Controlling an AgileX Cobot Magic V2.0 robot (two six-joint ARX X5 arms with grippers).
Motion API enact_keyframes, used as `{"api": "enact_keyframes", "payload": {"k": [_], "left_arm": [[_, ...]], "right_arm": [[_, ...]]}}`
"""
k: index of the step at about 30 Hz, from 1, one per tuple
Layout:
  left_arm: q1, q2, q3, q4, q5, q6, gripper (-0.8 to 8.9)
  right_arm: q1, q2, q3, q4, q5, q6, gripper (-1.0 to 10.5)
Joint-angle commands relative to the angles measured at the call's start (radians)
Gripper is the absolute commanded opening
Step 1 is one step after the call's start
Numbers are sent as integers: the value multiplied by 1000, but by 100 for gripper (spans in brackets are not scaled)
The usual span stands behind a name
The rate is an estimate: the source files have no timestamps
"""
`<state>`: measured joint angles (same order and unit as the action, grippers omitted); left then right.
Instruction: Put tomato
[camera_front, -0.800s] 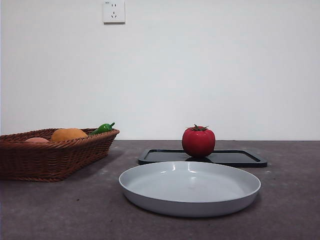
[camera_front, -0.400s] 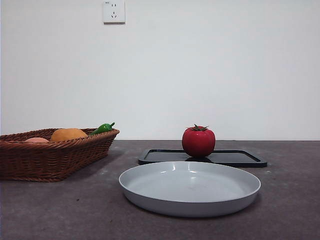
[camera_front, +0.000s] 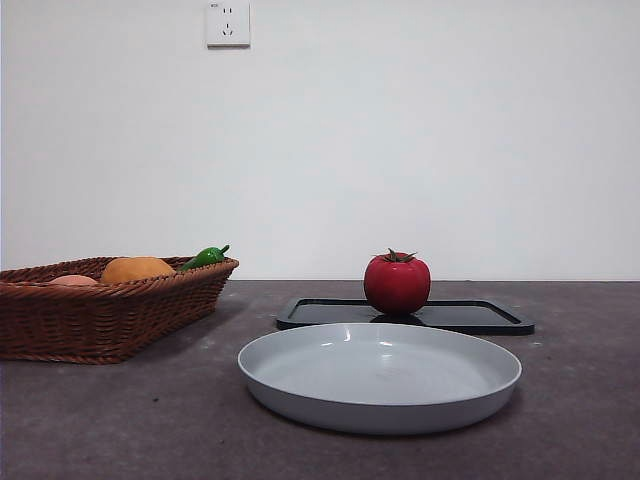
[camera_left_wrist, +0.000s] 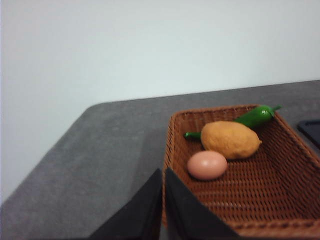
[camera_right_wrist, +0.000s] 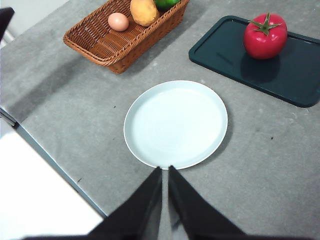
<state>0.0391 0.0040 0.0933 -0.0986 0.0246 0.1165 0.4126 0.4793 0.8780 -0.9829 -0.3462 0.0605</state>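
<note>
The glossy red tomato (camera_front: 397, 284) with a green calyx stands on a flat black tray (camera_front: 470, 316) behind an empty grey plate (camera_front: 380, 375). In the right wrist view the tomato (camera_right_wrist: 265, 35) sits on the tray (camera_right_wrist: 295, 75), far beyond the plate (camera_right_wrist: 175, 123). My right gripper (camera_right_wrist: 165, 170) is shut and empty, high above the table at the plate's near rim. My left gripper (camera_left_wrist: 163, 172) is shut and empty, above the near corner of a wicker basket (camera_left_wrist: 280, 200). Neither arm shows in the front view.
The brown wicker basket (camera_front: 60, 320) stands at the left and holds an orange-yellow fruit (camera_front: 137, 268), a pink egg (camera_front: 74, 281) and a green pepper (camera_front: 205, 257). The table's edge (camera_right_wrist: 45, 155) shows in the right wrist view. A wall socket (camera_front: 227, 22) is on the back wall.
</note>
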Motion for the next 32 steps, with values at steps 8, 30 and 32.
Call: {"api": "enact_keyframes", "payload": {"k": [8,30,32], "left_arm": [[3,-1,-76,0,-7,-14,8],[3,-1,-81,-89,-7,-58,7],[3,-1,-81,-89,-6,-58,7]], "right_arm": [[7,2,7,10,-2,11,9],[7,2,7,10,-2,11,9],[7,2,7,10,-2,11,9]]}}
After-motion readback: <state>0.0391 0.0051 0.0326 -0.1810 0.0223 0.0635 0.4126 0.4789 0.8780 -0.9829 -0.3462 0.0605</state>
